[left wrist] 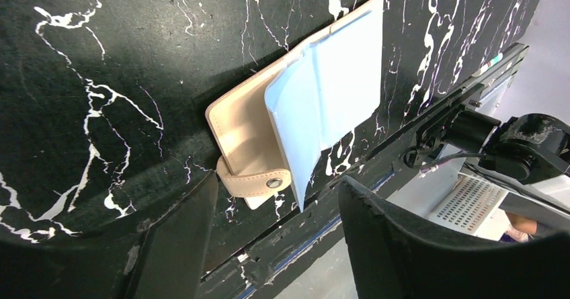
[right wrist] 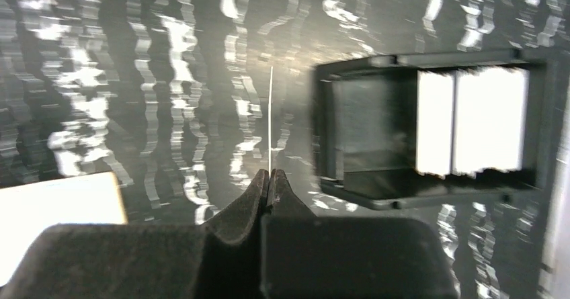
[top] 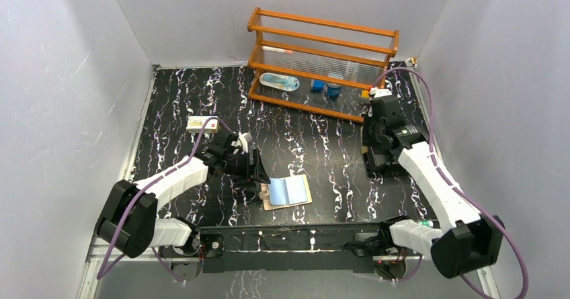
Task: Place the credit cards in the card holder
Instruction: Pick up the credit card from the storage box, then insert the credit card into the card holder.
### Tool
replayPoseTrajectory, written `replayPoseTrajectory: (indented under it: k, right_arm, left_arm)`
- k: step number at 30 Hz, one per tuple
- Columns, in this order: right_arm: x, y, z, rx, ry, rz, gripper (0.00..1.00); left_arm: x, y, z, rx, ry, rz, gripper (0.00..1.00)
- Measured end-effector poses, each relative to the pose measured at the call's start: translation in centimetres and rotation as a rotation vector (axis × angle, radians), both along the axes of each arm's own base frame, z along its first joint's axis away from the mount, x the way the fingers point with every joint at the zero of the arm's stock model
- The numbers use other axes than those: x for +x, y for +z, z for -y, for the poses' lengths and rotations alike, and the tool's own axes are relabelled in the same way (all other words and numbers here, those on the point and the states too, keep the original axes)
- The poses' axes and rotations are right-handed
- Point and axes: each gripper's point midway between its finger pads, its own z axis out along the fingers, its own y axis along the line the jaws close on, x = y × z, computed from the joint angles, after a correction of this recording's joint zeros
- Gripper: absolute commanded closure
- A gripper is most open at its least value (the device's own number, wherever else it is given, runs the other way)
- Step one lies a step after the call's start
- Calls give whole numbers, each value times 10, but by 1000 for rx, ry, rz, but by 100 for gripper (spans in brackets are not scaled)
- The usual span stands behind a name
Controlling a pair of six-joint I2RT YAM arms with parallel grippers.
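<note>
Near the front edge of the black marbled table, the tan wallet lies open, one of its light blue sleeve pages bowed up off the leather. The wallet's snap strap curls over the edge nearest the left pincer, which hangs just beside the wallet with its fingers spread wide and nothing between them. Well apart, toward the right side of the table, the right pincer is pressed tight on a thin pale card seen edge-on, its colour impossible to tell in the blur. A black open tray holding white pieces lies just beside it. A wooden rack stands at the back.
</note>
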Motion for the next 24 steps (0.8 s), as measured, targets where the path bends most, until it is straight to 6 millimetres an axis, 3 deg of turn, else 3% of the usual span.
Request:
replayPoseTrajectory:
  k: [5,7,15,21,24]
  right_arm:
    - [-7,29,-51,325,95,108,100]
    - [-14,28,-70,449,128,120,100]
    - [-58,-32,-133,753,169,-65,100]
    - [-90,-47,-196,831,306,-150,100]
    - [-100,-60,-217,836,339,-198,100]
  left_arm:
    - [-6,-7,4,7,-25,-25,30]
    - [-9,-11,6,16,-35,-38,31]
    - [-15,-33,4,85,-43,-88,45]
    - [-11,-40,2,116,-39,-98,61]
    - [-11,-43,-1,137,-34,-103,68]
